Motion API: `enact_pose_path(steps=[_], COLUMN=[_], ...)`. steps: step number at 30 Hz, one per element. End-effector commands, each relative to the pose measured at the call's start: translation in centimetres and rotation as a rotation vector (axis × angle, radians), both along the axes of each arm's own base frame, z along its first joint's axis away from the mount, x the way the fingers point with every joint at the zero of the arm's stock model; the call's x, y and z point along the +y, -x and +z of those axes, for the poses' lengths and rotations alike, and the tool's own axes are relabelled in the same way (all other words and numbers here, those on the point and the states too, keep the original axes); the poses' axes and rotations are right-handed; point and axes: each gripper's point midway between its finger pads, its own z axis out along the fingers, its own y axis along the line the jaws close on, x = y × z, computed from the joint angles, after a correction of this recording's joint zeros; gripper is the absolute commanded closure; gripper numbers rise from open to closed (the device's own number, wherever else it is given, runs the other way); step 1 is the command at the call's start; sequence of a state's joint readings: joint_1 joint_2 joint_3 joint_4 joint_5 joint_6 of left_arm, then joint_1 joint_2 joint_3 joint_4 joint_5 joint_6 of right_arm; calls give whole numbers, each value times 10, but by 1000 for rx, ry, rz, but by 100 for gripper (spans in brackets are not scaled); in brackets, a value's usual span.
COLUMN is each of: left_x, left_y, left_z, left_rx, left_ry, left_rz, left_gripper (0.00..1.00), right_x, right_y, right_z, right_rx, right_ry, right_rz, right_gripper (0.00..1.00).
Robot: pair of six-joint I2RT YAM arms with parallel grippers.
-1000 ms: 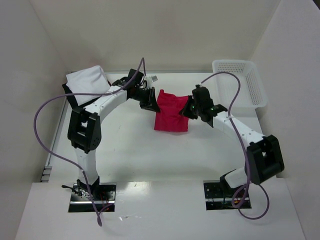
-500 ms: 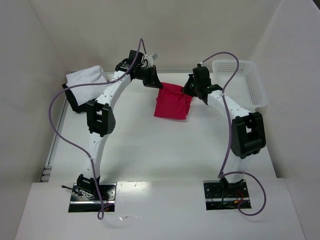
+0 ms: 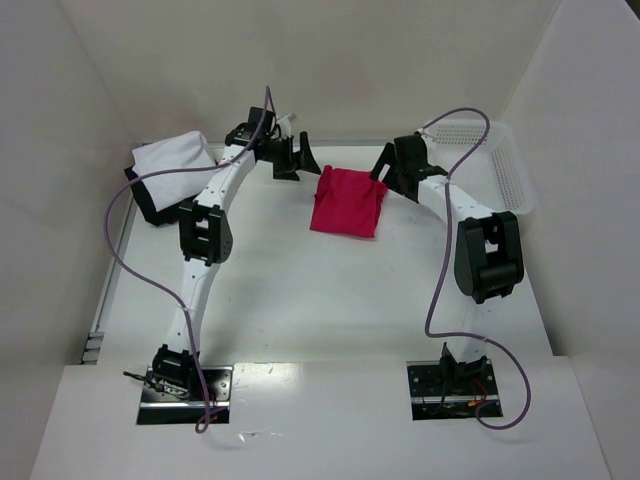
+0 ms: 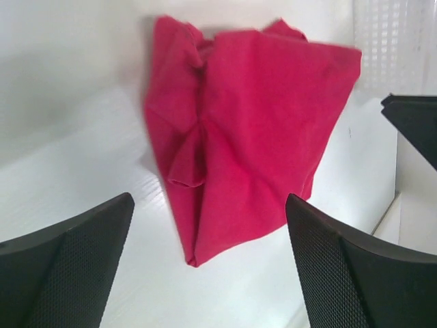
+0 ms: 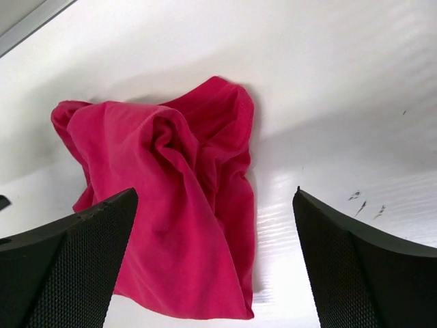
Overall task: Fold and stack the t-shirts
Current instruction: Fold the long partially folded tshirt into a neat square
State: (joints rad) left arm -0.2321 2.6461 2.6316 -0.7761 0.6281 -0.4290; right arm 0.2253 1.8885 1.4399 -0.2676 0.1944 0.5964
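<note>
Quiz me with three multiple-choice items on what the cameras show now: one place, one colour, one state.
1. Where does the crimson cloth t-shirt lie? A draped over an arm; B on the white table; C on the floor.
2. What colour tops the far-left cloth pile? A white; B red; C blue.
3. How are the left hand and right hand? A both shut; B one shut; C both open.
B: it rests on the table between the hands. A: white cloth lies over black. C: fingers spread, clear of the shirt.
</note>
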Motion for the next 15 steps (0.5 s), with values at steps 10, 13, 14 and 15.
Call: enact_pose_path(steps=[10,13,14,15], left_x=[-40,-66,-81,-89], left_y=[25,45,55,59], left_z=[76,70,60,55], left_rx=[-167,-139,-127,-117], left_ry=[130,167,174,173], left_rz=[-200,-289,-333,-347], left_gripper=[54,81,84,88], right_x=[57,82,86,89], right_y=[-16,-12,-11,-13], right_z=[63,57,49,46], right_rx=[-224,-231,-213,-208], right_ry=[-187,-276,-280,-282], right_rz=[256,378,403,425], right_gripper=[91,100,100,100])
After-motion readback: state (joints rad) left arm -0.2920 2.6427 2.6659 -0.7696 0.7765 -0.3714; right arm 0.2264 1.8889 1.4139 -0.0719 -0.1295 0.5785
